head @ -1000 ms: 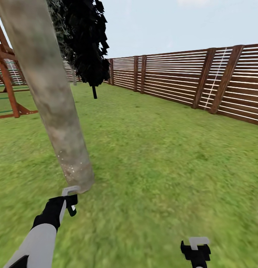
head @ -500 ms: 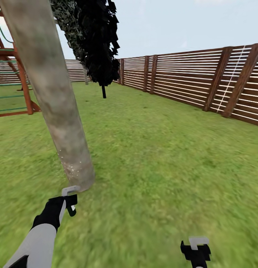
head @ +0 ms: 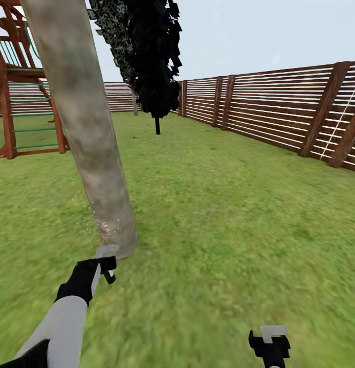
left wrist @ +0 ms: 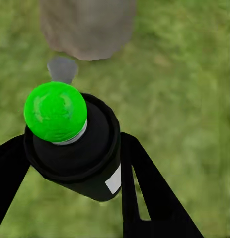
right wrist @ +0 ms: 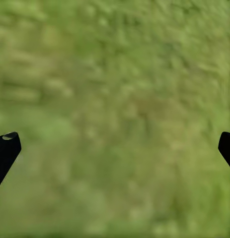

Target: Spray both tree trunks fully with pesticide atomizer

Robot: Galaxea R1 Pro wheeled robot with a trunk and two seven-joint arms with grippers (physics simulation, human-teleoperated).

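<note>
The pesticide atomizer point(left wrist: 77, 158) is a black canister with a bright green round cap point(left wrist: 55, 111). My left gripper point(left wrist: 75, 146) is shut on it, one black finger point(left wrist: 144, 193) on each side. A grey nozzle tip point(left wrist: 62, 69) points at the foot of the tree trunk point(left wrist: 87, 27). From the head camera, the left gripper point(head: 106, 265) hangs just in front of the base of a thick, leaning, mottled tan-grey tree trunk point(head: 90, 128), where pale specks dot the bark. My right gripper point(head: 270, 341) is open low over bare grass, its fingertips point(right wrist: 5, 148) wide apart.
A brown slat fence point(head: 280, 112) runs along the right and the back. A wooden play frame with a green ladder point(head: 24, 107) stands at the far left. A dark narrow tree point(head: 154, 56) rises behind the trunk. Lawn point(head: 234, 204) spreads out to the right.
The whole view has swung, so the fence, play frame and trunk sit further right: the camera moved. My left gripper with the atomizer is slightly higher and closer to the trunk's foot.
</note>
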